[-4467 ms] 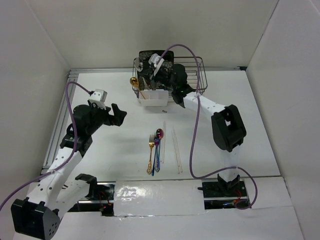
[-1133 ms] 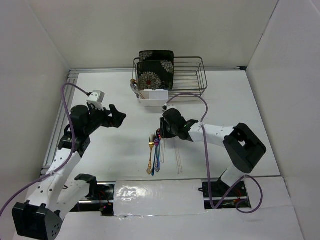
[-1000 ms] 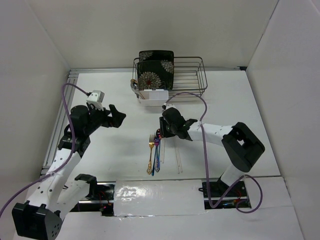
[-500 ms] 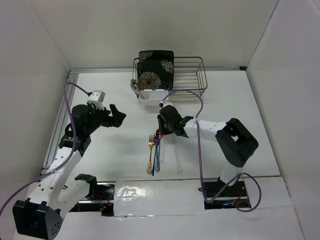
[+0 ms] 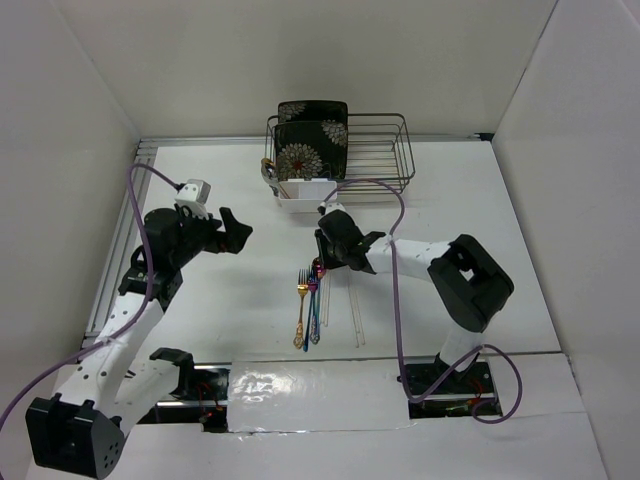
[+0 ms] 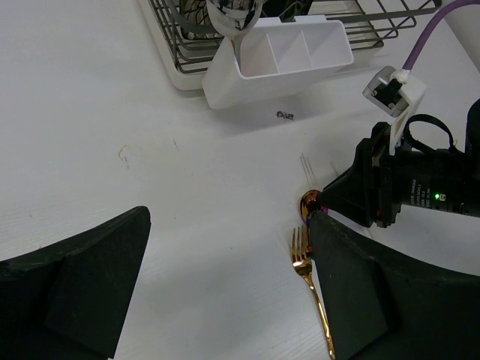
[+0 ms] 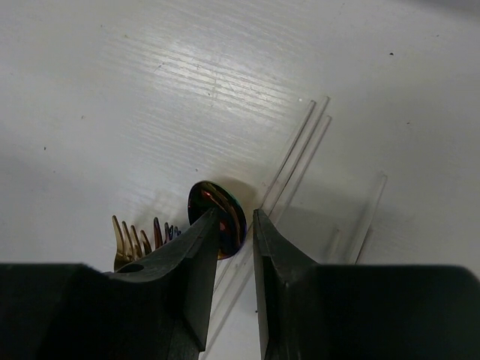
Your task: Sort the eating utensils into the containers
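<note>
The left gripper (image 5: 232, 228) hangs above the left part of the white table (image 5: 220, 300), its jaws spread wide and holding nothing. To its right, near the middle of the table, the loose utensils lie close together with their handles toward the arm bases. A gold fork (image 5: 299, 310) comes first, then a blue-purple fork (image 5: 311, 312) just beside it, then an iridescent spoon (image 7: 217, 225) with its bowl at the far end.

The right gripper (image 7: 234, 232) is down at that bowl. Its jaws are drawn in to a narrow gap over the bowl's right edge, and whether they pinch the spoon cannot be told. Just right of the spoon lie the pale chopsticks (image 7: 300, 150), flat on the table.

At the back, the white caddy (image 6: 277, 56) sits against the front of the wire rack (image 5: 380, 150). A spoon (image 6: 234, 11) stands in its left end, and the other compartments show white. Floral plates (image 5: 310, 135) stand in the rack's left part. A small dark mark (image 6: 283, 115) in front of the caddy is too small to read.
</note>
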Robot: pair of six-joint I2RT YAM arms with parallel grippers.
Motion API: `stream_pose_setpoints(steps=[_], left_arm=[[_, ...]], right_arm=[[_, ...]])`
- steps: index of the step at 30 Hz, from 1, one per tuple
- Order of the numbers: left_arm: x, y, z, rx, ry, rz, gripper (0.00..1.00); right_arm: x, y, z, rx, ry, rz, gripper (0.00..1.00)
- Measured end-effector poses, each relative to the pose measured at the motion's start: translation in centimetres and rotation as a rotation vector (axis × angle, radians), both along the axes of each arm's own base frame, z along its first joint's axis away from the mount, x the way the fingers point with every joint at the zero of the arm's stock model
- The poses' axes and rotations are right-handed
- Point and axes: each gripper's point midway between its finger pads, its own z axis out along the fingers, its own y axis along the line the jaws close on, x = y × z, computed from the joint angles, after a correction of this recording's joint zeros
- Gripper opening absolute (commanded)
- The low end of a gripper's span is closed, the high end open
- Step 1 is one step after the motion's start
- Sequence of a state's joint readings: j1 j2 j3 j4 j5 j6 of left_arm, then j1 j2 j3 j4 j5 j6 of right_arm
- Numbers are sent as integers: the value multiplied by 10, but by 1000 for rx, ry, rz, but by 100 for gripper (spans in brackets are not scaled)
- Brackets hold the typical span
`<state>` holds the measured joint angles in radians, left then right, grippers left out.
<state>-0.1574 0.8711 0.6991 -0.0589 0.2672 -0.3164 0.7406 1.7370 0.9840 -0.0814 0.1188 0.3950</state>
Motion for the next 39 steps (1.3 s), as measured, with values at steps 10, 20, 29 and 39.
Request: stream_pose_setpoints(steps=[10,20,29,39], left_arm=[[1,0,-3,1,9,0,100],[1,0,-3,2,9,0,100],[-7,-17,-3,-5,28,-125,100],[-5,-59,5,-68,97,-415,98]], right_arm=[[-1,0,-10,-20,11,15,17],[4,6,-6,6,-5,25,0],[5,1,45,29,-123,71,0],[-1,4,182,213,-414,182,0]])
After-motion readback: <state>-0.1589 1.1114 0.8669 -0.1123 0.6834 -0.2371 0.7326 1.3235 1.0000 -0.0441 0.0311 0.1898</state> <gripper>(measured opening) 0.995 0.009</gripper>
